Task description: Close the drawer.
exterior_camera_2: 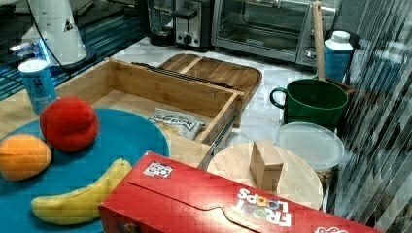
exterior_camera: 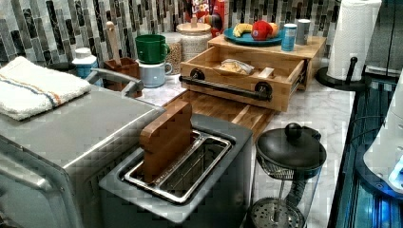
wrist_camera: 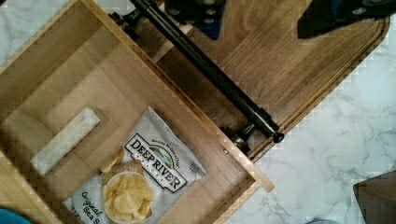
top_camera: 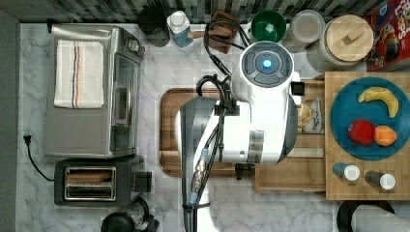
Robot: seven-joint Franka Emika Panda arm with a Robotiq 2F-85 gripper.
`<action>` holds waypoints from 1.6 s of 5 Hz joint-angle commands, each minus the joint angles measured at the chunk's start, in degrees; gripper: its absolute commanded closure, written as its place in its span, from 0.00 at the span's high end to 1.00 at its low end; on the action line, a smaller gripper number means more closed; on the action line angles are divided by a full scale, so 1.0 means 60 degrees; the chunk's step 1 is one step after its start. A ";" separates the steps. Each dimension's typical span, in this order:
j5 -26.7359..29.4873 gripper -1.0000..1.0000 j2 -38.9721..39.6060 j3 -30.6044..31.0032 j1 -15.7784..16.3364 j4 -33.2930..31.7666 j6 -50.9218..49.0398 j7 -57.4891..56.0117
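Note:
The light-wood drawer stands pulled out from under the top slab, over the dark brown tray. A black bar handle runs across its front panel. Inside lies a bag of chips beside a small pale block. In the wrist view my gripper is open, high above the tray just outside the handle, touching nothing. In the top view the white arm covers the drawer's front.
The top slab carries a blue plate of fruit and two shakers. A toaster oven and toaster stand at the top view's left. A French press, paper towel roll, green mug and jars stand around.

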 commanded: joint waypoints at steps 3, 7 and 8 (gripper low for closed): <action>-0.0243 1.00 0.0184 0.0194 0.0196 -0.0035 -0.0109 -0.0526; 0.0730 1.00 -0.0276 0.0558 0.0996 -0.2564 0.2319 -0.2396; 0.0872 0.00 -0.0364 0.0077 0.1557 -0.3387 0.3126 -0.3208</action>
